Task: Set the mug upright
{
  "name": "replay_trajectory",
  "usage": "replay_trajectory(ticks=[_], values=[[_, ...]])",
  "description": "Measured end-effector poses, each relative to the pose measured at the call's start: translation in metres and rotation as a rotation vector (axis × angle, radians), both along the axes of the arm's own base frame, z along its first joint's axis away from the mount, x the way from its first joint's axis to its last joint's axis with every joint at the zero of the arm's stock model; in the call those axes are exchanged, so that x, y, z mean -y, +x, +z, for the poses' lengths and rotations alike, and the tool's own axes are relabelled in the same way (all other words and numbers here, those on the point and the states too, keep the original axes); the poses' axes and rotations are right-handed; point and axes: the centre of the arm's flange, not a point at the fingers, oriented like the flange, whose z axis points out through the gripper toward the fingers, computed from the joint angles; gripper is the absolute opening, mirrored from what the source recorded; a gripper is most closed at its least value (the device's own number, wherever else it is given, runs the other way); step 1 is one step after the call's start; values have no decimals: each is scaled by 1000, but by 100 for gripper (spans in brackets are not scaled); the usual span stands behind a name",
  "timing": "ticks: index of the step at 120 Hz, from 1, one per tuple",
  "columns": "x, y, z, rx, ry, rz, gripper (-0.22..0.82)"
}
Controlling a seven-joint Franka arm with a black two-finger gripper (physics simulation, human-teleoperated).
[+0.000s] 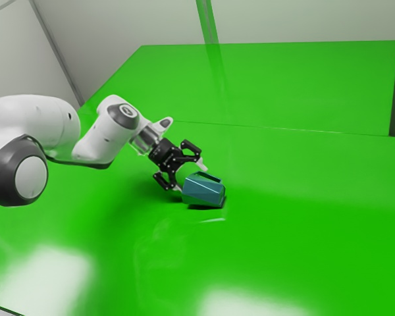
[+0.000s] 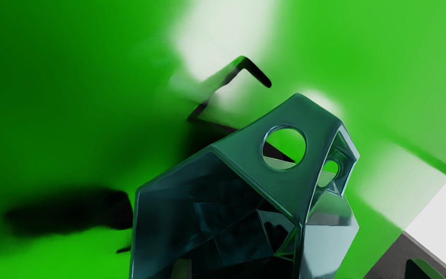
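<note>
Lying on its side: one teal mug [image 1: 204,191], faceted, resting on the bright green desk [image 1: 303,224], mouth turned toward the tool [image 1: 191,178]. Mug body sharp-edged, with a round hole [image 2: 285,149] through one faceted part (a second, smaller round opening shows past it).

One tool, black, two fingers, parted wide and slanting down at the mug's mouth end. First fingertip [image 2: 182,269]: in front of the dark mouth in the wrist view; whether it is inside the rim or touching it, cannot be told. Second fingertip [image 2: 424,269]: out beside the mug, apart from it, with a good gap between.

One white arm [image 1: 46,122], reaching in from the exterior view's left, bent down to the tool.

Desk, glossy, with pale reflections: broad green surface on every side of the mug, much of it toward the exterior view's right. A thin seam line crosses it behind the mug; the far edge lies well beyond, before a pale wall [image 1: 303,20]. Shadow [image 2: 72,211]: one dark patch, beside the mug on the desk.
</note>
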Motion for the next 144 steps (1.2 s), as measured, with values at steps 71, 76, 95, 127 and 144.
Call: replay_trajectory(ticks=[71, 76, 95, 127, 144], values=[[17, 11, 15, 32, -6, -16, -8], [19, 13, 20, 41, -2, -22, -10], [26, 16, 27, 47, 14, -39, -15], [42, 10, 75, 127, 164, -148, -17], [47, 2, 116, 217, 353, -262, -18]])
